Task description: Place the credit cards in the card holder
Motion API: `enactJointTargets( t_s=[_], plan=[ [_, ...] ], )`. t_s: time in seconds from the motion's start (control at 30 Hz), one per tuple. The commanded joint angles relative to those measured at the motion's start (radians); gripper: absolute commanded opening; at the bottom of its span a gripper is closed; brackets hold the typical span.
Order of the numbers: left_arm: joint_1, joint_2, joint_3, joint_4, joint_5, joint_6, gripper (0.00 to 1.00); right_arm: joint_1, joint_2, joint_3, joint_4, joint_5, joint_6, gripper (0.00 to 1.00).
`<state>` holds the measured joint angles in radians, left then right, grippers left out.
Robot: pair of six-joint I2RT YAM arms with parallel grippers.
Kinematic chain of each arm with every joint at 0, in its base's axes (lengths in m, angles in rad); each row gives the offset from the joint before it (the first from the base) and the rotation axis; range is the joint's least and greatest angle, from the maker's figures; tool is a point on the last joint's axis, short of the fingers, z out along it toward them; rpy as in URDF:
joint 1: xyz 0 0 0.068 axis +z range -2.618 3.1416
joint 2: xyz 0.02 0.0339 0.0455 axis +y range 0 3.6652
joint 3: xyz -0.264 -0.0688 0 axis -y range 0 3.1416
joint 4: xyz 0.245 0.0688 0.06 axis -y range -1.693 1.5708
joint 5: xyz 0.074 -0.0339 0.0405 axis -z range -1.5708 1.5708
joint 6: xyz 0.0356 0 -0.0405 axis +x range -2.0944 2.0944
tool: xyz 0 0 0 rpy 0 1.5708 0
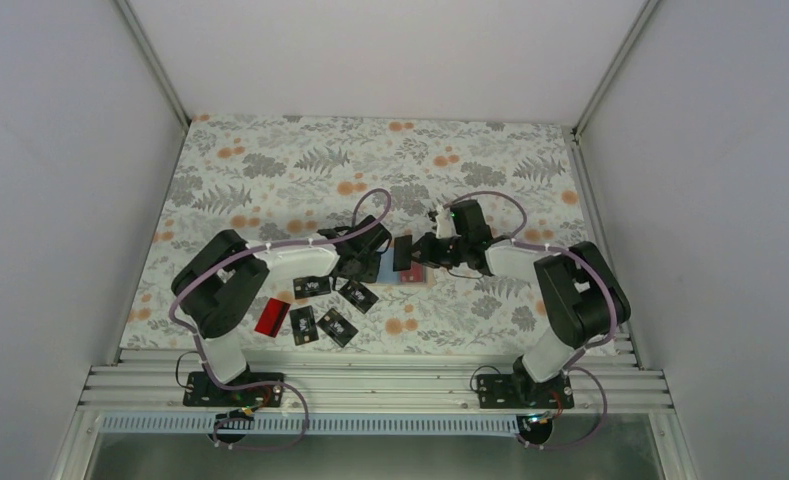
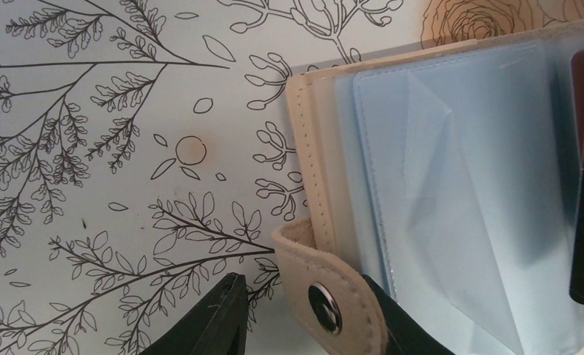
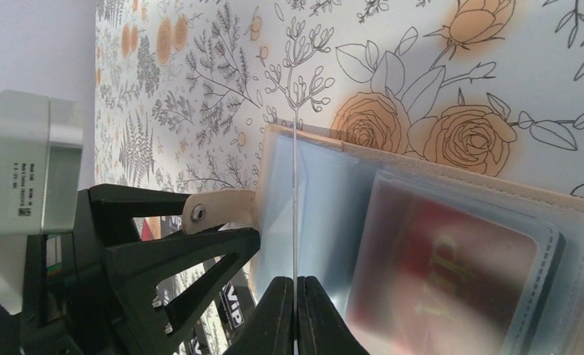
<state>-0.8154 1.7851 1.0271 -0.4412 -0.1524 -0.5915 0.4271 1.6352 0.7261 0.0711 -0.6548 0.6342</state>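
The card holder (image 1: 384,268) lies open on the floral cloth, light blue inside (image 2: 451,185), with a red card (image 3: 451,274) in its right pocket. My left gripper (image 2: 300,285) is open around the holder's tan snap tab (image 2: 326,303), which rests against one finger only. My right gripper (image 3: 294,281) is shut on a black credit card (image 1: 403,252). That card is held slanted over the holder's clear pocket and shows as a thin line (image 3: 294,207). Several black credit cards (image 1: 312,286) (image 1: 337,326) and a red one (image 1: 271,316) lie loose at the front left.
White walls close in the table on the left, right and back. A metal rail (image 1: 370,380) with both arm bases runs along the near edge. The left wrist's white camera box (image 3: 29,170) sits close beside the holder.
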Motion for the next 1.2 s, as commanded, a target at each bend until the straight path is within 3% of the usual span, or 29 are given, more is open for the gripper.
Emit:
enactJointTargets(
  t_s=[0.0, 1.17],
  plan=[
    [0.001, 0.018, -0.02, 0.019, 0.016, -0.01, 0.35, 0.009, 0.021, 0.023, 0.051, 0.005, -0.021, 0.04],
    [0.001, 0.017, -0.035, 0.041, 0.045, -0.007, 0.31, 0.035, 0.167, 0.014, 0.111, -0.103, 0.096, 0.04]
  ],
)
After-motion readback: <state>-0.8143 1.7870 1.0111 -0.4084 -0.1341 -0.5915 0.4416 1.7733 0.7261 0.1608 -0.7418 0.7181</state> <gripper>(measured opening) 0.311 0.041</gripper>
